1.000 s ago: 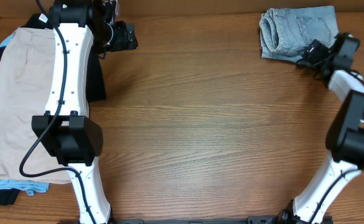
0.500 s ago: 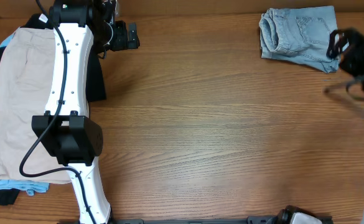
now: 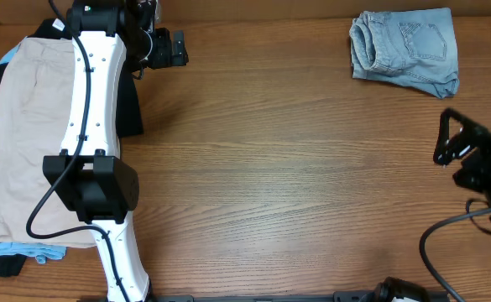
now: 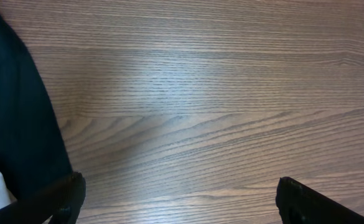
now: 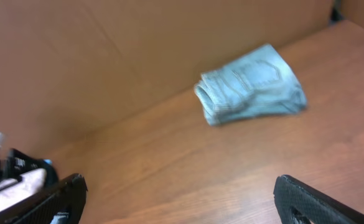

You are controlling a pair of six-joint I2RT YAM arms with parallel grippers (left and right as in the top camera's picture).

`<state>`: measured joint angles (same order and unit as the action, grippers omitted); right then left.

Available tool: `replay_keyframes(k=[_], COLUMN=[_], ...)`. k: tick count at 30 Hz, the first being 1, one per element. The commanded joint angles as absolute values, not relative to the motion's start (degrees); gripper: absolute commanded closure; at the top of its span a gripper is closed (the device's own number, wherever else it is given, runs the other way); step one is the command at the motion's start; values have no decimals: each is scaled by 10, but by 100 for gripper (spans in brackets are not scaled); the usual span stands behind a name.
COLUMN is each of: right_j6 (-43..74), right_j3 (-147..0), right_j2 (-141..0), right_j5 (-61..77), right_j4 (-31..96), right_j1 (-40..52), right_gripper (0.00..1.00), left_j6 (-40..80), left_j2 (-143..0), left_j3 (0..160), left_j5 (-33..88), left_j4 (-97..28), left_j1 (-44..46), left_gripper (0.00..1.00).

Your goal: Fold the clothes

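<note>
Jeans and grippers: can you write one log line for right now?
folded jeans: far right corner, untouched | left gripper: open, empty | right gripper: open, empty

A wooden table (image 3: 295,168) with mid-brown, wavy grain fills the scene, and a soft pale sheen of reflected light lies across its middle. Along its far edge stands a plain brown panel (image 5: 107,56), flat and unmarked, slightly blurred in the right wrist view.
</note>
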<state>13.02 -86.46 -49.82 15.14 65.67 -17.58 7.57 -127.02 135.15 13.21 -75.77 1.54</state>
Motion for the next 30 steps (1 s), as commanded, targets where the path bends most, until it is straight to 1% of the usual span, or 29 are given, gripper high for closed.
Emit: replay_keyframes(k=[1,4,7,13,16,20,24,30], right_j6=[117,117,117,117,118,119,119,119], right_j3=[-862,-839,-782,-569,-445,-316,-204,-116], right_j2=[-499,-493,-473,-373,-308,-228,-138,-61], right_j5=[118,108,74,-15,1,16,16,16], right_j4=[668,658,590,371,257,161,120,120], right_j1=[-175,-166,-119,-1,12,13,19,19], right_gripper=[0,0,0,0,0,0,0,0], left_j6=[77,77,77,77,77,77,77,77], left_j2=[-1271,-1271,-1271,-1271,-1271,-1271,-1271,-1271], left_j3=[1361,1361,1361,1361,1361,1361,1361,1361], left_j5=[129,129,129,129,129,129,129,129], left_j4=[-758,-758,-758,-758,-758,-758,-758,-758], left_j1=[22,22,22,22,22,22,22,22], left_gripper=[0,0,0,0,0,0,0,0])
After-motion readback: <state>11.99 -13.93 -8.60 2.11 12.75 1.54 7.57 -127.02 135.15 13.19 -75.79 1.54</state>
